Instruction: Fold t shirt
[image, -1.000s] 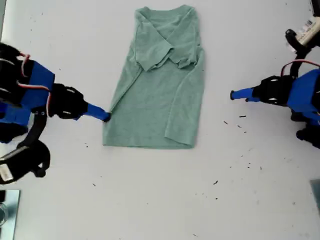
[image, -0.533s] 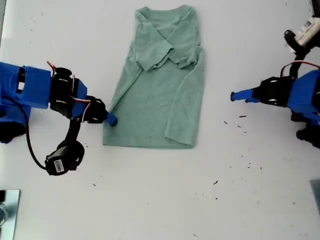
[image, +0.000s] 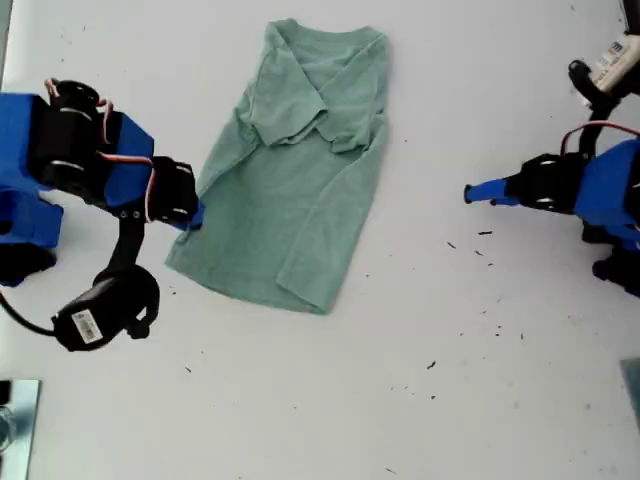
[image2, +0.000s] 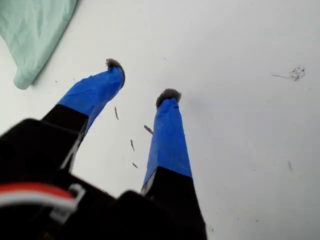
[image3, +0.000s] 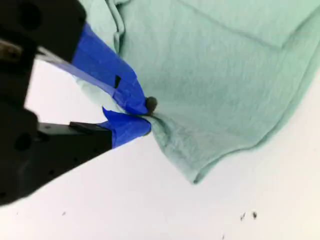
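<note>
The sage-green t shirt (image: 290, 190) lies flat on the white table, sleeves folded inward, its body slanting toward the exterior view's lower left. My second gripper (image: 197, 215) reaches in from the exterior view's left and is shut on the shirt's side edge near the hem. The second wrist view shows its blue fingertips (image3: 142, 102) pinching a bunched fold of the t shirt (image3: 225, 75). My first gripper (image: 470, 191) is at the exterior view's right, well apart from the shirt. In the first wrist view it stands open (image2: 142, 80) over bare table, with only a corner of the t shirt (image2: 30, 30) showing.
Dark specks (image: 485, 235) dot the white table near the first gripper. A black camera module (image: 95, 318) hangs on a cable under the second arm. A metallic object (image: 15, 420) sits at the exterior view's lower left corner.
My second gripper has taken hold of the shirt's side edge and drawn it toward the exterior view's left, so the lower part swung over and the shirt now lies slanted. The first arm has not moved.
</note>
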